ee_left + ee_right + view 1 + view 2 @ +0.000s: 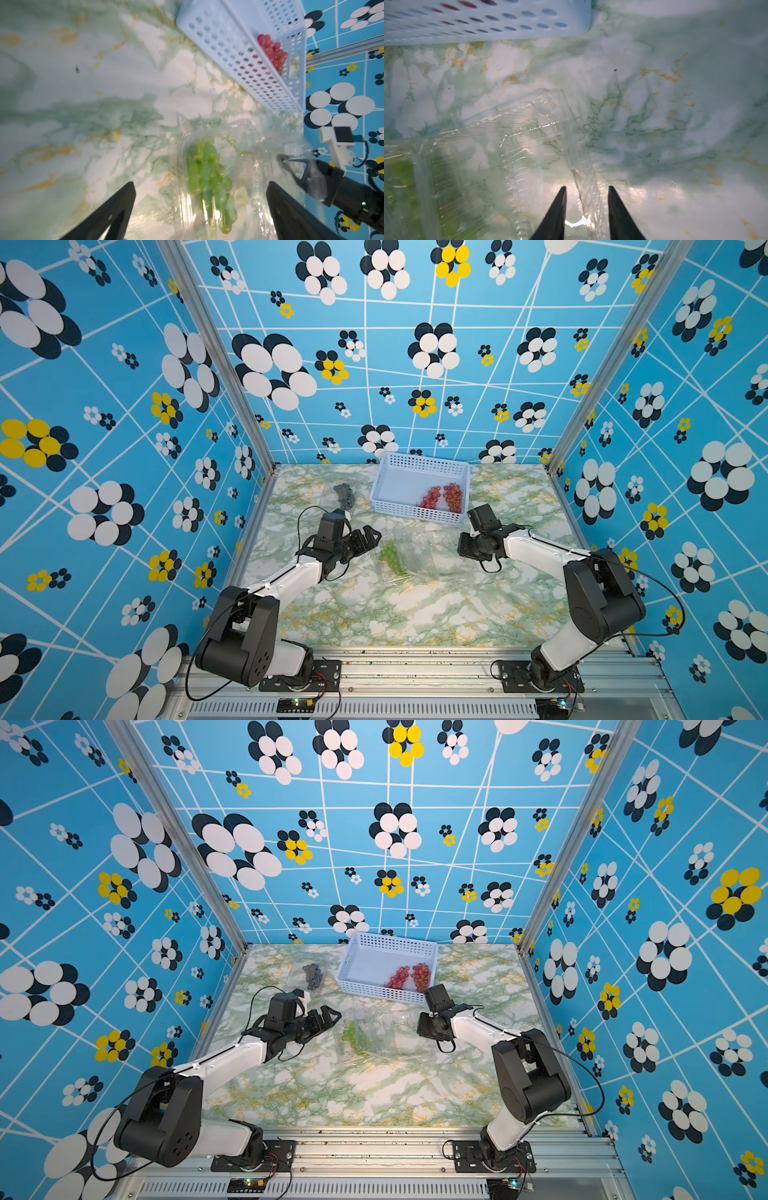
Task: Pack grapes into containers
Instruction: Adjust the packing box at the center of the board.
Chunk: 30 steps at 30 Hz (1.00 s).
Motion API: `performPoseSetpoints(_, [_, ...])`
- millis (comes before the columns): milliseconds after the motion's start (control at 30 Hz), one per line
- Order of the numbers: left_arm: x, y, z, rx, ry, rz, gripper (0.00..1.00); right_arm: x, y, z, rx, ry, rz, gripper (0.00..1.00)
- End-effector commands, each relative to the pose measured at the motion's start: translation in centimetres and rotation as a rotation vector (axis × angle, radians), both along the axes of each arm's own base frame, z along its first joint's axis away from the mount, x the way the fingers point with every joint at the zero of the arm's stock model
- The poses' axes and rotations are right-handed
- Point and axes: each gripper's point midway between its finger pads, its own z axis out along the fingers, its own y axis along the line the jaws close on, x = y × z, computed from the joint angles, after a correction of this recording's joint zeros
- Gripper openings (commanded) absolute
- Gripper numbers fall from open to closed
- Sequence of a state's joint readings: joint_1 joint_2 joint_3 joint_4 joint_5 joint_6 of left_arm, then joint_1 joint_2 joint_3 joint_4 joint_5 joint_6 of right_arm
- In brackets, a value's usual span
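A light green bunch of grapes lies in a clear container at mid-table. My left gripper hangs open just left of it; in the left wrist view the green grapes lie between and beyond its fingers. A second clear container adjoins on the right. My right gripper points down over its right wall, jaws narrowly apart with the ribbed wall between them, not touching either finger. Dark grapes lie in a clear container at back left. Two red bunches lie in the basket.
The light-blue perforated basket stands at the back middle, just behind my right gripper. Patterned walls close in the marble table on three sides.
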<state>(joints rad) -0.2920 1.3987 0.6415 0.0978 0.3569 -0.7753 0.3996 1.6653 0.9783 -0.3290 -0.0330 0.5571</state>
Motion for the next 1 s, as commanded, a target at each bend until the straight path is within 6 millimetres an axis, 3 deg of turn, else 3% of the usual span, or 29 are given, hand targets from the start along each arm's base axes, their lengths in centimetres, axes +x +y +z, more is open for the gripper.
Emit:
performPoseSetpoints(0, [0.4, -1.2, 0.1, -0.102, -0.019, 0.020, 1.00, 0.9, 0.9, 0.3, -0.005, -0.016, 0.010, 0.34])
performPoseSetpoints(467, [2.5, -2.2, 0.6, -0.151, -0.047, 0.021, 1.00, 1.0, 3.2, -0.7, -0.042, -0.053, -0.079, 0.30])
performPoseSetpoints(967, [4.7, -1.1, 0.5, -0.168, -0.067, 0.058, 1.00, 2.5, 5.8, -0.9, -0.012, -0.051, -0.138, 0.29])
